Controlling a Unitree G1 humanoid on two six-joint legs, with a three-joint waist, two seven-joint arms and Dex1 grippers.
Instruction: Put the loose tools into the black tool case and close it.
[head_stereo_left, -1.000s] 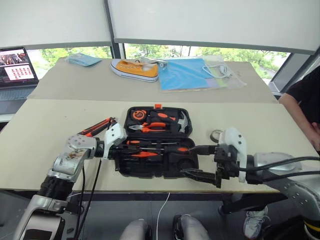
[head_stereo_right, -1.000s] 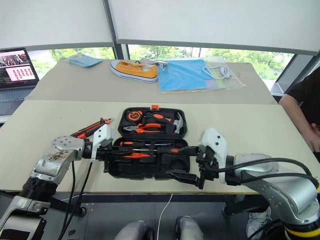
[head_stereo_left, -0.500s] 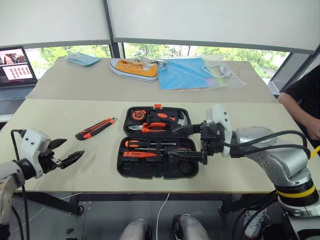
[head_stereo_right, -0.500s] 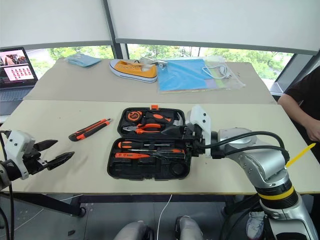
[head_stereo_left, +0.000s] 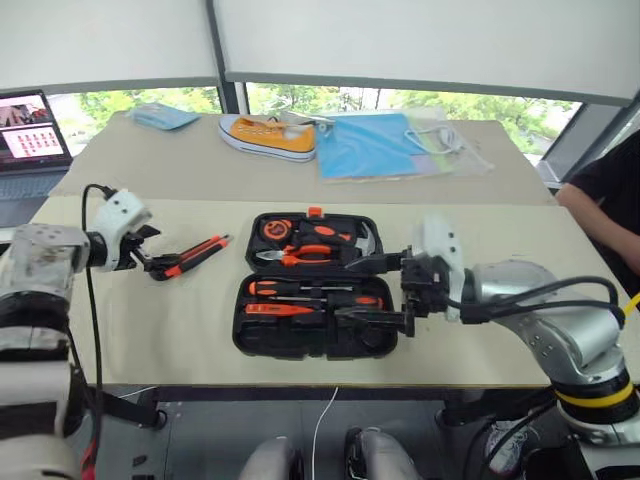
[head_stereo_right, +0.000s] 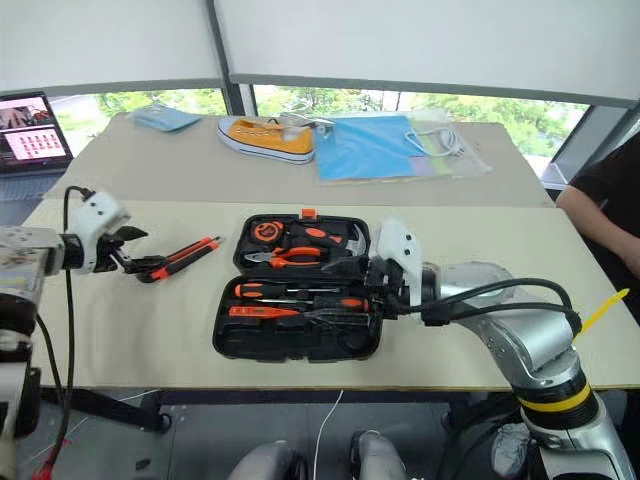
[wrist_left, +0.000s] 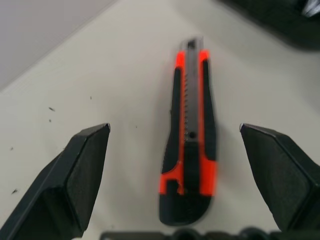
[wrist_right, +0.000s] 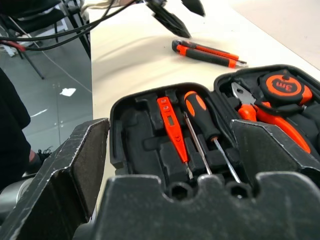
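Observation:
The black tool case (head_stereo_left: 300, 345) lies open mid-table. Its front half holds two screwdrivers (wrist_right: 202, 117) and an orange tester (wrist_right: 170, 120); the lid holds a tape measure (wrist_right: 282, 87), pliers and a hammer. One loose tool, the orange-and-black utility knife (head_stereo_left: 197, 254), lies on the table left of the case. My left gripper (head_stereo_left: 156, 252) is open with its fingers (wrist_left: 82, 170) on either side of the knife's (wrist_left: 189, 150) near end, not gripping it. Over the case's right side my right gripper (head_stereo_left: 372, 290) hovers open and empty.
On the rear table are a yellow sneaker (head_stereo_left: 270, 138), a blue plastic sleeve (head_stereo_left: 375, 145), a white cable (head_stereo_left: 440, 135) and a blue cloth item (head_stereo_left: 165, 118). A laptop (head_stereo_left: 35, 125) stands far left. A person's arm (head_stereo_left: 605, 200) is at the right edge.
My left gripper has left the case's left edge, swung out past the table's front left and come in open around the knife's end. My right gripper has moved from the case's front right corner to over it.

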